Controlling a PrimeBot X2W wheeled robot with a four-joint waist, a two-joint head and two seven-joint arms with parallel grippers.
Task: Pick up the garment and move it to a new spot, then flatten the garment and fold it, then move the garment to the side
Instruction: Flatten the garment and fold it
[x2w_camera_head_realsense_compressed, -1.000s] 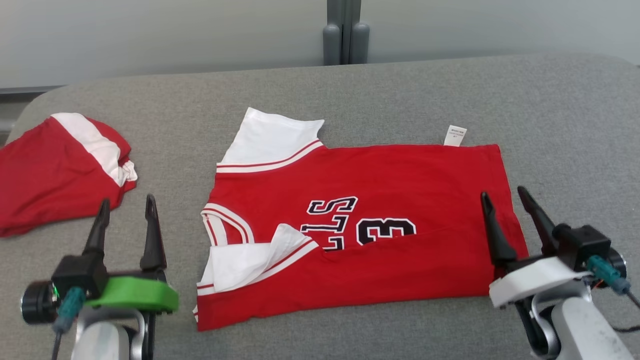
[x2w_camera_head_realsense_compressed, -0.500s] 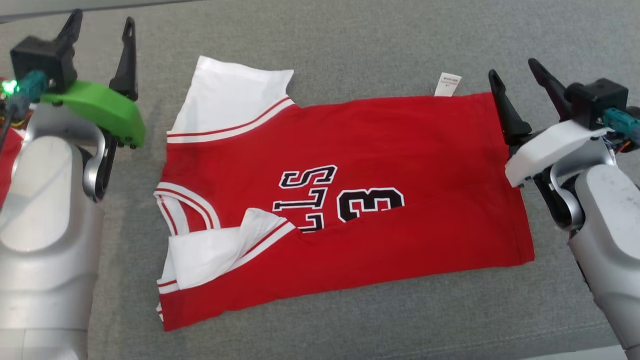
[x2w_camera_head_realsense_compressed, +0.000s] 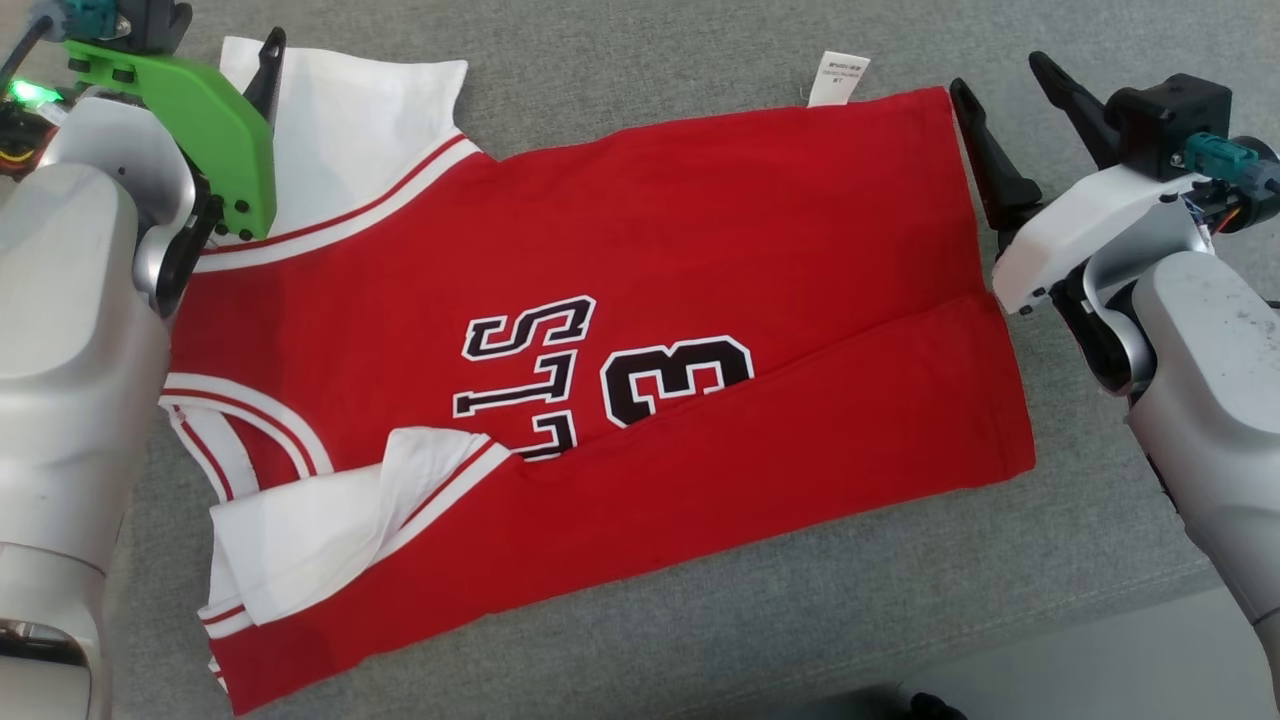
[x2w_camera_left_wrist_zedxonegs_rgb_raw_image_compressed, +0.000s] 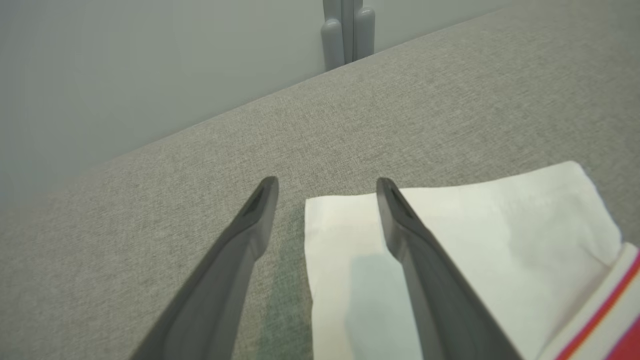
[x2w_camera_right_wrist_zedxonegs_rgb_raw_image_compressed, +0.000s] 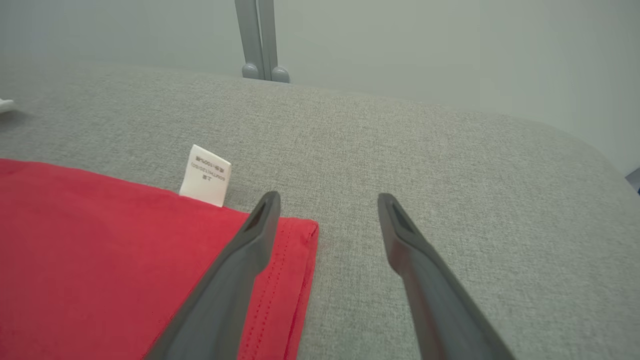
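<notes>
Left gripper (x2w_camera_left_wrist_zedxonegs_rgb_raw_image_compressed: 325, 182), jaws spread, has advanced to straddle the white sleeve (x2w_camera_left_wrist_zedxonegs_rgb_raw_image_compressed: 500, 240) edge; red garment (x2w_camera_head_realsense_compressed: 700, 230) lies flat mid-cushion (x2w_camera_head_realsense_compressed: 700, 620), unmoved; right gripper (x2w_camera_head_realsense_compressed: 1000, 72), jaws likewise spread and empty, has reached the far hem corner beside the label (x2w_camera_head_realsense_compressed: 838, 78).

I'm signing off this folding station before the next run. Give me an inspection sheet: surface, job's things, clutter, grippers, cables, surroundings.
Surface: grey woven tabletop.
Job's things: red jersey spread out, near long edge folded over its print; white sleeve at the far left; white label at the far edge.
Clutter: nothing seen.
Grippers: left gripper open, one jaw over the sleeve; right gripper open, one jaw over the jersey's hem corner; both empty.
Cables: right wrist connector and left wrist connector, both teal.
Surroundings: pale wall, grey post behind the table.
</notes>
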